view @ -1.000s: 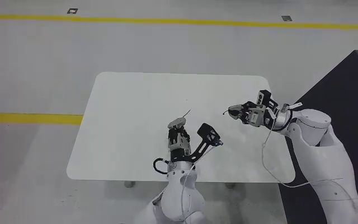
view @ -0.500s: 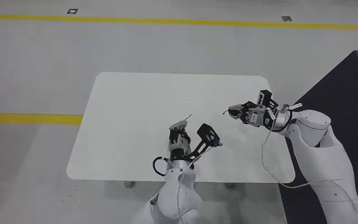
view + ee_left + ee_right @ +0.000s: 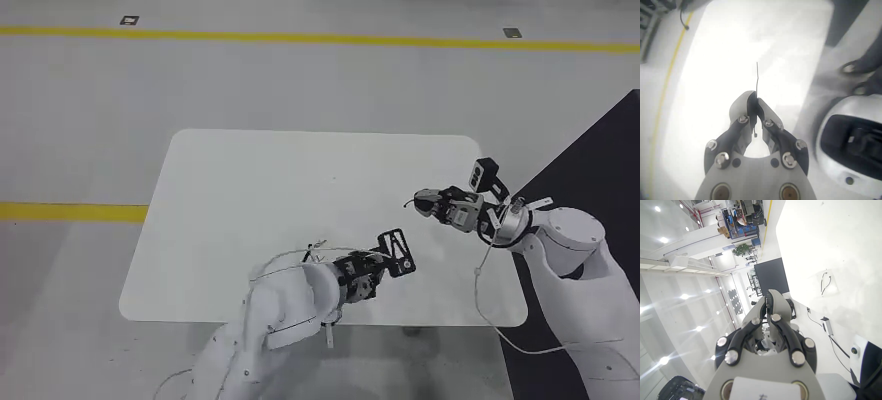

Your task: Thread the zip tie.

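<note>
My left gripper [image 3: 755,95] is shut on a thin black zip tie [image 3: 757,79]. Its tail sticks out past the fingertips, and its head [image 3: 755,134] hangs behind the pads. In the top view the left wrist [image 3: 365,272] is over the table's near edge, turned towards the right gripper [image 3: 420,200]. The right gripper [image 3: 769,294] hovers above the table's right side, shut on a second black zip tie [image 3: 768,306]. That tie's short curved end [image 3: 407,201] pokes out towards the left arm and, in the left wrist view, dangles with its head [image 3: 686,28] at the tip.
The white table [image 3: 250,200] has rounded corners and lies bare in the top view. In the right wrist view a clear bag [image 3: 826,284] with black zip ties lies on the white surface. A dark panel [image 3: 600,150] stands to the right of the table.
The left arm has swung round. Its gripper, which pointed away from the robot, now faces the right gripper. The right gripper has shifted slightly to the right.
</note>
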{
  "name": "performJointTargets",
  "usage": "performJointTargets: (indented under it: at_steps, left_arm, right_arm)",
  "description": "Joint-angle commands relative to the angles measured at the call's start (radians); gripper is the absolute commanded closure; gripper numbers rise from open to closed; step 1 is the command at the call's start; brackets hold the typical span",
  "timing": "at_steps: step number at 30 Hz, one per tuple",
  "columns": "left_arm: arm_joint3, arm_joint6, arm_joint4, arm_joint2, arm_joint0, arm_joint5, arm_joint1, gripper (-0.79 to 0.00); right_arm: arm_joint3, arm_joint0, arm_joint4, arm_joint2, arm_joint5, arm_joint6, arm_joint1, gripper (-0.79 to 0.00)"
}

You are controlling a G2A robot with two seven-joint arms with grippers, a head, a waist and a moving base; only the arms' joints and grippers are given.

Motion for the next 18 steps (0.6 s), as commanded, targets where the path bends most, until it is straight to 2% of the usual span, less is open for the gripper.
performJointTargets:
  at_steps: [1,12,14,18]
  left_arm:
    - [-0.003,0.004,0.109,0.001,0.022,-0.01,-0.001,0.0]
    - [-0.003,0.004,0.109,0.001,0.022,-0.01,-0.001,0.0]
    - [-0.005,0.005,0.122,0.003,0.02,-0.011,0.0,0.0]
    - [-0.072,-0.06,0.542,0.136,-0.012,0.054,0.017,0.0]
  right_arm:
    - [0.0,0.0,0.001,0.0,0.0,0.001,0.0,0.0]
    - [-0.002,-0.002,0.001,-0.001,-0.003,-0.002,0.0,0.0]
    - [-0.036,-0.011,-0.028,-0.009,-0.01,-0.008,0.001,0.0]
    - [-0.081,-0.03,-0.111,-0.012,0.04,0.026,0.013,0.0]
